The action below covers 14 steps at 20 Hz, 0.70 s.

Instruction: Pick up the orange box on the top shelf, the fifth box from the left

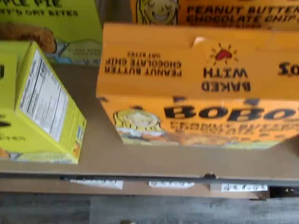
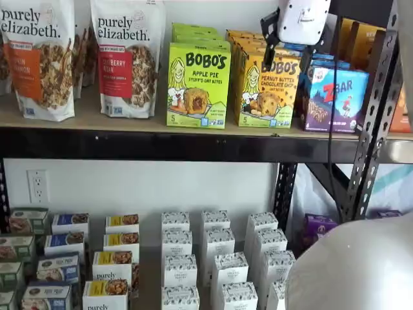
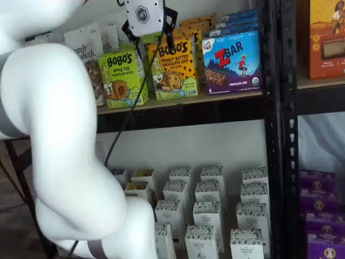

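Observation:
The orange box point(image 1: 201, 70) is a yellow-orange Bobo's Peanut Butter Chocolate Chip carton. It stands upright on the top shelf point(image 2: 129, 123) in both shelf views point(image 2: 268, 90) point(image 3: 172, 67), with more like it behind. The wrist view looks down on its top flap and front face. My gripper point(image 3: 152, 43) hangs in front of the box's upper part, its white body above and its black fingers spread with a gap between them. It also shows in a shelf view point(image 2: 293, 51). It holds nothing.
A lime-green Apple Pie box point(image 2: 197, 84) stands beside the orange box, a blue-purple Zbar box point(image 2: 335, 97) on its other side. Granola bags point(image 2: 39, 58) stand further along. A black upright point(image 2: 371, 116) is near. Small white boxes point(image 2: 219, 258) fill the lower level.

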### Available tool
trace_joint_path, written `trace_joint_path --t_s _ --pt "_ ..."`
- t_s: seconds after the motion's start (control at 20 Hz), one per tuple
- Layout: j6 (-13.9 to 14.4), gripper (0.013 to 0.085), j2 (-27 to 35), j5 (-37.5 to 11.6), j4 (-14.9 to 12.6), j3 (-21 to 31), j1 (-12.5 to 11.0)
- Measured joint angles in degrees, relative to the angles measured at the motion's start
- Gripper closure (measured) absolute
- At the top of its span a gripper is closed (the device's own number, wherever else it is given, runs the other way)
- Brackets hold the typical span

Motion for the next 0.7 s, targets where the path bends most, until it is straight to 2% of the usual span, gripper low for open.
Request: trace_joint_path --t_s 0.7 --pt "0.8 0.013 5.4 -0.5 -2.5 -4.4 0.7"
